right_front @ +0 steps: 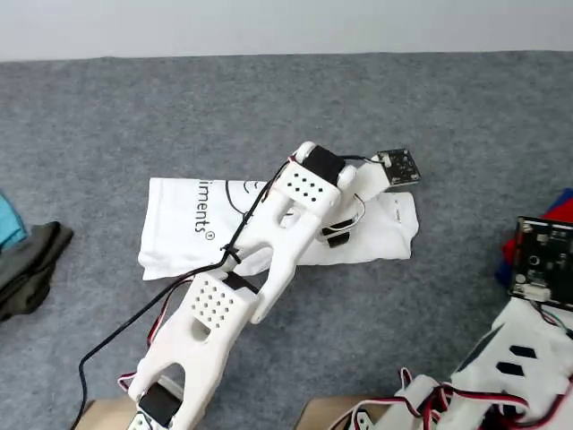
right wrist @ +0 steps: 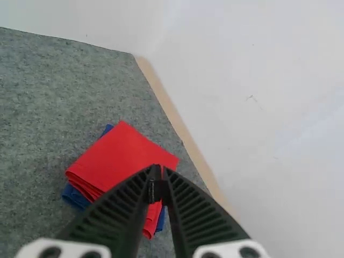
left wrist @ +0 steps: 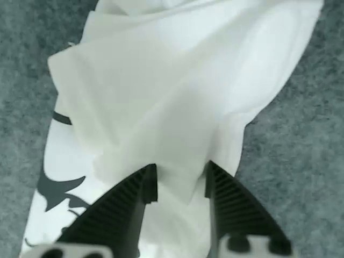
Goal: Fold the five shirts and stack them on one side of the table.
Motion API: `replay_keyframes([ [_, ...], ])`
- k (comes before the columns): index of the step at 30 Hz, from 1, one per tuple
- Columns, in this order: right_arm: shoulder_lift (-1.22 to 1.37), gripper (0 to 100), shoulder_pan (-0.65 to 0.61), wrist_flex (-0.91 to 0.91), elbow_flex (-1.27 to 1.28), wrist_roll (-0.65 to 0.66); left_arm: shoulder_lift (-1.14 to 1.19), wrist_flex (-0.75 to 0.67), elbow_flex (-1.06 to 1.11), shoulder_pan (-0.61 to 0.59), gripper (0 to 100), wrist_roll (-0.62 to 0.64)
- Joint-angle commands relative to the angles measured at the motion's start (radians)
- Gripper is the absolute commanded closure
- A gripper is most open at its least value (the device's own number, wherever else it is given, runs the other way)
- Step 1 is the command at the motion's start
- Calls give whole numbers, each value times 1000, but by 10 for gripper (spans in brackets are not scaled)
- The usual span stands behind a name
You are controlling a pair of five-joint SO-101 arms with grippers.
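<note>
Table: the table (right_front: 107, 116) is covered in a grey, felt-like mat with a fine speckled nap; a tan strip runs along its right edge by a plain pale wall (right wrist: 258, 80).

White shirt: the white shirt (right_front: 188, 224) lies near the middle of the table as a long, roughly rectangular bundle. It is soft and creased, with black print on its smoother end and loose overlapping folds at the other.

Left arm: the left arm (right_front: 215, 309), made of white plastic shells with dotted holes, stretches across the white shirt. A thin black cable (right_front: 134, 322) runs along it.

Left hand: the left hand (left wrist: 180, 180) is over the rumpled end of the white shirt. Its two black ribbed fingers (left wrist: 141, 185) stand a narrow gap apart, and a folded corner of cloth shows between them. Whether they pinch it cannot be told.

Right hand: the right hand (right wrist: 157, 174) is above the table's right edge, its ribbed fingers pressed together with nothing between them.

Red shirt: the red shirt (right wrist: 121, 156) is folded into a flat, neat square with layered edges and lies below the right hand.

Blue shirt: the blue shirt (right wrist: 75, 196) is folded directly under the red shirt, with its edge peeking out.

Left edge of table: a teal garment (right_front: 7, 219) lies beside a dark garment (right_front: 31, 260) that is slumped in soft, thick folds. The two touch and lie well apart from the white shirt.
</note>
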Motion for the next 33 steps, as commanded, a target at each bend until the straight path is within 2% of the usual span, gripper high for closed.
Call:
replay_keyframes([
  [1,4,990,7,-10,-6,11,-3,-18,-35,-6,904,-6],
  [8,4,990,7,-8,-5,5,-11,-14,-45,-3,985,-11],
  [16,4,990,7,-10,-5,5,-11,61,-182,20,992,-31],
  [20,4,990,7,-10,-5,5,-11,61,-197,29,986,-32],
  [26,2,990,7,-10,-6,6,-2,61,-168,21,887,-31],
  [33,2,990,7,-10,-6,5,-3,61,-137,21,885,-34],
])
